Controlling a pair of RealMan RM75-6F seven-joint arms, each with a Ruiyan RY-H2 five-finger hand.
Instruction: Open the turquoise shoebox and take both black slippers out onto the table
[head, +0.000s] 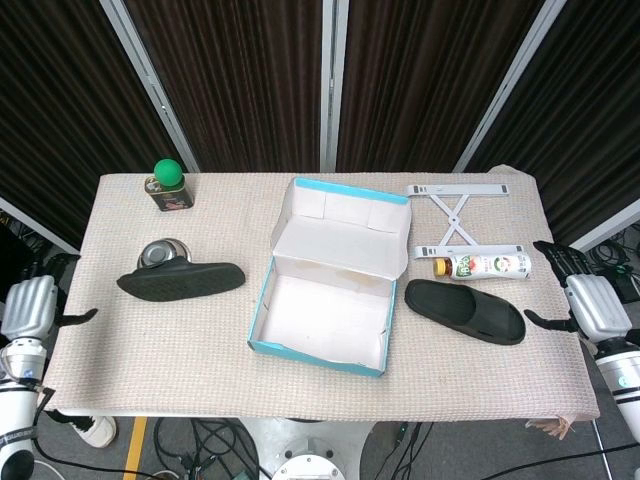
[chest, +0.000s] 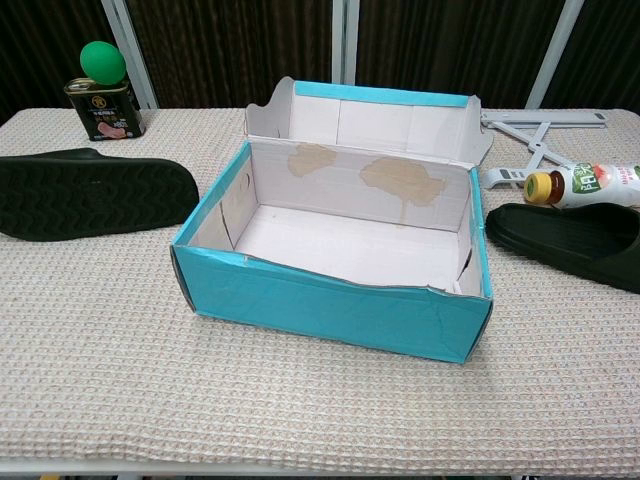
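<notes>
The turquoise shoebox (head: 320, 300) (chest: 330, 300) stands open mid-table, lid folded back, its white inside bare. One black slipper (head: 182, 281) (chest: 90, 192) lies on the table left of the box. The other black slipper (head: 465, 310) (chest: 565, 240) lies right of it. My left hand (head: 30, 308) hangs off the table's left edge, fingers apart, holding nothing. Beyond the right edge my right hand (head: 585, 300) is likewise spread and holds nothing. The chest view shows neither hand.
A tin with a green ball on top (head: 168, 185) (chest: 102, 92) stands at the back left. A small metal bowl (head: 160, 252) sits behind the left slipper. A bottle (head: 482, 266) (chest: 585, 182) and a white folding stand (head: 462, 215) lie at the back right.
</notes>
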